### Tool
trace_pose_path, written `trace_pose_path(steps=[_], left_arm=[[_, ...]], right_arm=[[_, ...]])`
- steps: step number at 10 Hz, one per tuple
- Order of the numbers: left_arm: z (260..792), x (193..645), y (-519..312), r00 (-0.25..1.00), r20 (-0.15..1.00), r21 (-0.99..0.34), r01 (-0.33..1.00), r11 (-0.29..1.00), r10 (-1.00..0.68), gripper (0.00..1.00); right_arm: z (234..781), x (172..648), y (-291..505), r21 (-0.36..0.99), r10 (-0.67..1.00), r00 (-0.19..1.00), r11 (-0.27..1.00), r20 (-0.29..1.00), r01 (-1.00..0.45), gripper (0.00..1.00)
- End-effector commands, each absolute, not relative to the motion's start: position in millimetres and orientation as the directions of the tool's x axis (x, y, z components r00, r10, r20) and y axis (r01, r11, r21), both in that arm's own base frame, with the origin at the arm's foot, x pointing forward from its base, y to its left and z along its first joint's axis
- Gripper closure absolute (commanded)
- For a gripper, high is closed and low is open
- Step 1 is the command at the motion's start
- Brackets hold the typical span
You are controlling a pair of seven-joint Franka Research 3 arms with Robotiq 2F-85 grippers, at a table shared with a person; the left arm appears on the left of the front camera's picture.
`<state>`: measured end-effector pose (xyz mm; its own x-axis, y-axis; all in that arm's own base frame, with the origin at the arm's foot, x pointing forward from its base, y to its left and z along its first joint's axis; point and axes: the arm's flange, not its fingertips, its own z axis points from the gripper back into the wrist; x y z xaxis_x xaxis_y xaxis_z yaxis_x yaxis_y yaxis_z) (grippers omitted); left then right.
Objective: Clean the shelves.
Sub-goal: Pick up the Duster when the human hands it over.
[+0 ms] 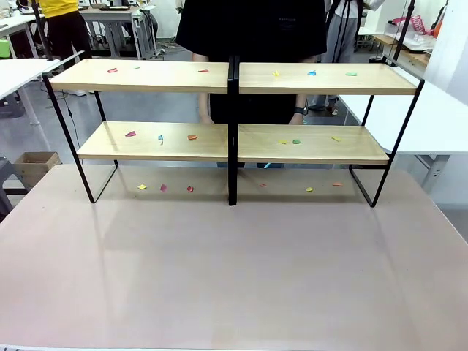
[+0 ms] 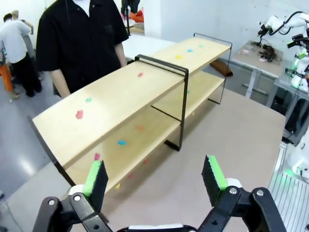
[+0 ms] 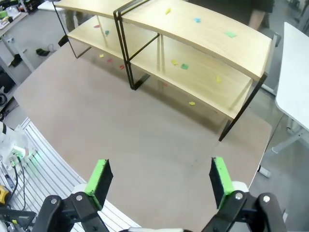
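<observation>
Pinkish-beige table (image 1: 234,278) is spreading across the near part of the room, and the shelves (image 1: 168,77) are standing across its far half as two units side by side, meeting at a black upright in the middle. Each unit is carrying an upper and a lower light wooden board on a thin black frame. Small coloured paper scraps (image 1: 130,134) are lying scattered on all four boards in red, green, yellow, blue and orange. More are lying on the table beneath the lower boards. A person in a black shirt (image 1: 252,29) is standing just behind the shelves at the far side, with a dark watch (image 1: 300,111) showing on one wrist below the upper board. White tables (image 1: 446,121) are flanking the shelves, and a cardboard box (image 1: 33,167) is sitting on the floor at the left.

In the left wrist view the left hand (image 2: 155,174) is hovering above the table with its green-padded fingers (image 2: 95,173) spread wide apart, gripping nothing. It is looking along the shelves (image 2: 120,96) from their left end, with the person (image 2: 82,38) behind them. In the right wrist view the right hand (image 3: 159,175) is likewise hanging released, fingers (image 3: 218,174) wide apart and empty, over the table (image 3: 145,130). It is well back from the shelves (image 3: 203,36), which are running across the upper part of the picture.
</observation>
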<state>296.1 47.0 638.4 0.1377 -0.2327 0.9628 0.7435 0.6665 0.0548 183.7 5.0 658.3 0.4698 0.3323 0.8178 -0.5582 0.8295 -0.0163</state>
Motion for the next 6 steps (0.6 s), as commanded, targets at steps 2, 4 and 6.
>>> trace_pose_path(steps=[2,4,6], left_arm=[[615.3,292.3,34.7,0.125,0.962,0.069,0.745,0.663,-0.241,0.0],[613.0,296.4,33.9,0.147,0.958,0.059,0.741,0.669,-0.247,0.0],[610.8,298.0,32.7,0.159,0.955,0.054,0.736,0.675,-0.25,0.0]], right_arm=[[644.0,197.8,4.7,-0.016,0.354,0.449,0.799,0.821,-0.601,0.0],[642.5,199.4,4.9,-0.014,0.355,0.446,0.795,0.822,-0.606,0.0],[639.8,203.4,4.4,-0.006,0.352,0.45,0.793,0.821,-0.609,0.0]])
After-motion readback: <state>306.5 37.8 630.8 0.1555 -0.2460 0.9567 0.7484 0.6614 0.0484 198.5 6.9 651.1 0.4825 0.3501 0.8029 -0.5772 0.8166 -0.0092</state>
